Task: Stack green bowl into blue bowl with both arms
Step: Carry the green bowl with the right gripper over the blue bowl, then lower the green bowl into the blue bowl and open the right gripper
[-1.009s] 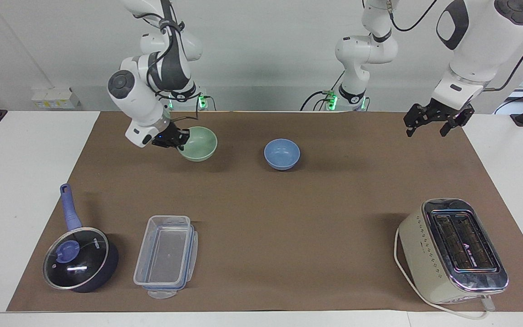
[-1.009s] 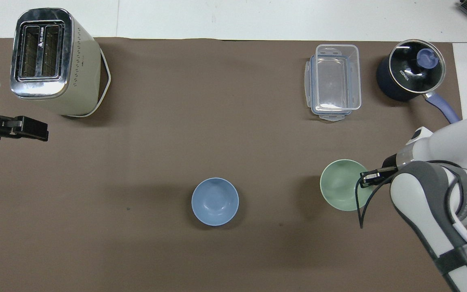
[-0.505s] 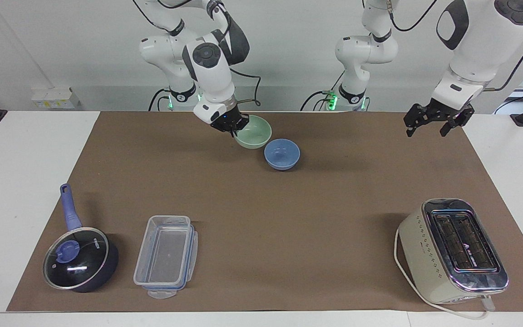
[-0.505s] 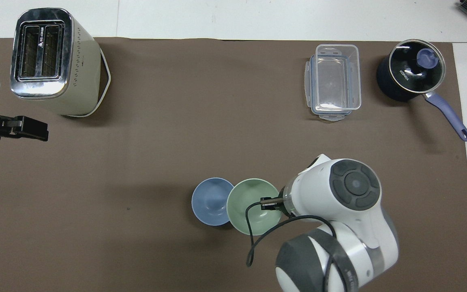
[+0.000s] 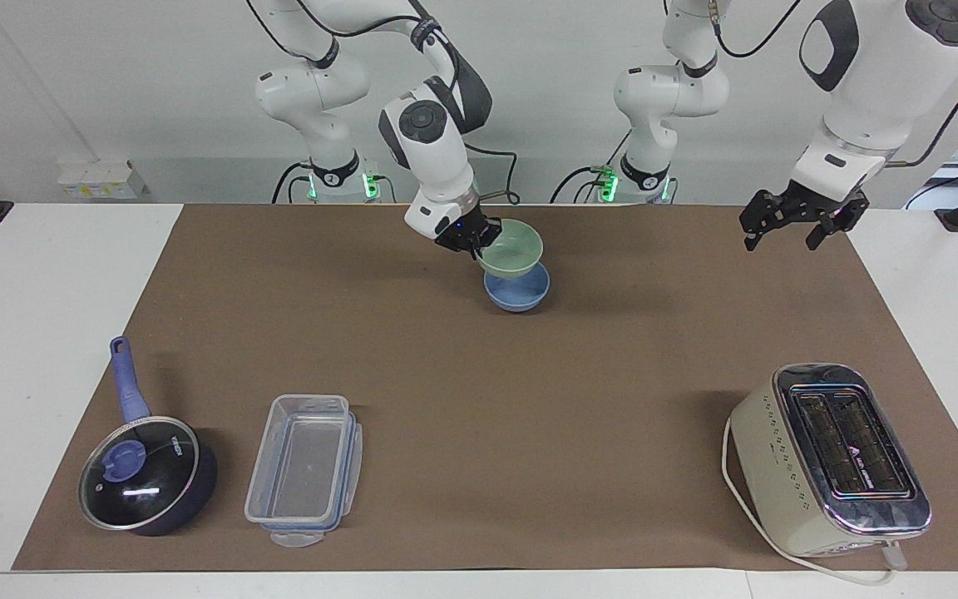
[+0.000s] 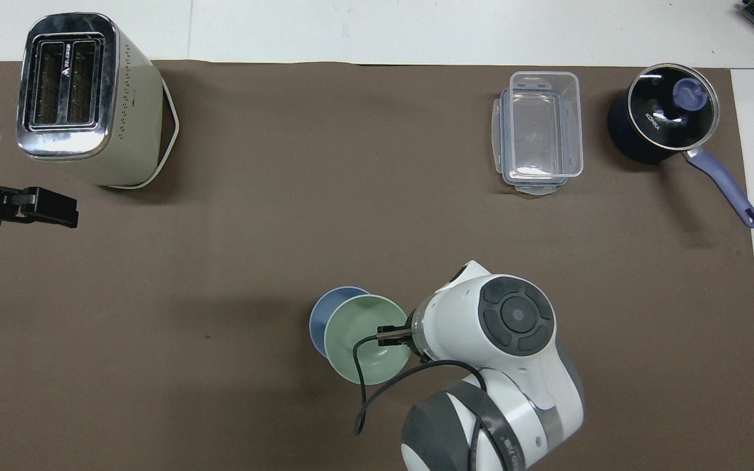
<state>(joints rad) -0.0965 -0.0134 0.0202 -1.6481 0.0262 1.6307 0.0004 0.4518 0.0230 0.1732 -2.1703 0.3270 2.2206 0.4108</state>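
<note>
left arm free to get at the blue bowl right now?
Probably not. The green bowl, held by the right gripper, hangs right over the blue bowl and covers its opening. The left gripper waits over the mat's edge at its own end.

Robot lab, two arms, papered table

Opposed high views, shared table
</note>
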